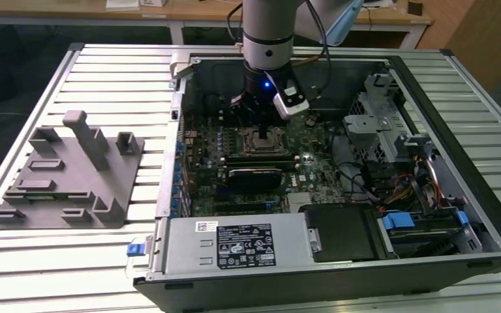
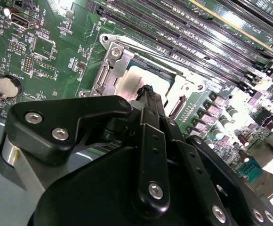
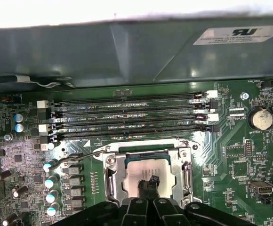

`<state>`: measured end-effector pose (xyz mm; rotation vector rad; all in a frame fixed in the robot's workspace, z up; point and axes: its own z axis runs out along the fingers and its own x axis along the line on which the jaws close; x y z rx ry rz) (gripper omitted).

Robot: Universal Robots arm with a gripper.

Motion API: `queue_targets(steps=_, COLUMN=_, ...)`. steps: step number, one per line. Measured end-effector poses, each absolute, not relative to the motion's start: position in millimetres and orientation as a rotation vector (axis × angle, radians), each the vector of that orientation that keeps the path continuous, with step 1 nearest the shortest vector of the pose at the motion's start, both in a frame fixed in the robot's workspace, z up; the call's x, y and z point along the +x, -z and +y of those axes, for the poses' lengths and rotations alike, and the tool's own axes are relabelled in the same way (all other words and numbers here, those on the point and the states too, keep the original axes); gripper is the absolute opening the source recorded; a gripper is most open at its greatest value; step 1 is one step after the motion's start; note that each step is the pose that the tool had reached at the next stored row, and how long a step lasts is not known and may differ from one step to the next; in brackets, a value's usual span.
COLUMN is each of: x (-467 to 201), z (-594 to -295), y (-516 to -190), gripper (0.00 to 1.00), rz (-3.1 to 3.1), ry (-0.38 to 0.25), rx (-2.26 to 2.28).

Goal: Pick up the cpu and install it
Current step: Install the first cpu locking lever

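Gripper (image 3: 148,184), fingers together, tips directly over the cpu (image 3: 143,168) lying inside the motherboard socket (image 3: 110,181).

Cannot see part of cpu (image 3: 142,170): covered by gripper (image 3: 149,183) in both wrist views (contact unclear). Cannot follow gripper body past picture edge. In exterior view, cannot resolve socket (image 1: 248,145) contents under arm (image 1: 266,39); too small.
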<state>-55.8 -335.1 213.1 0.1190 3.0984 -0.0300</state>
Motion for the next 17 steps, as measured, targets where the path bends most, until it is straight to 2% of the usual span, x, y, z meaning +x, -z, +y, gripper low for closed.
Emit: queue_targets(steps=17, x=-68.7, z=-335.1, y=-213.0, gripper=0.11, rz=3.098, ry=0.030, rx=0.119)
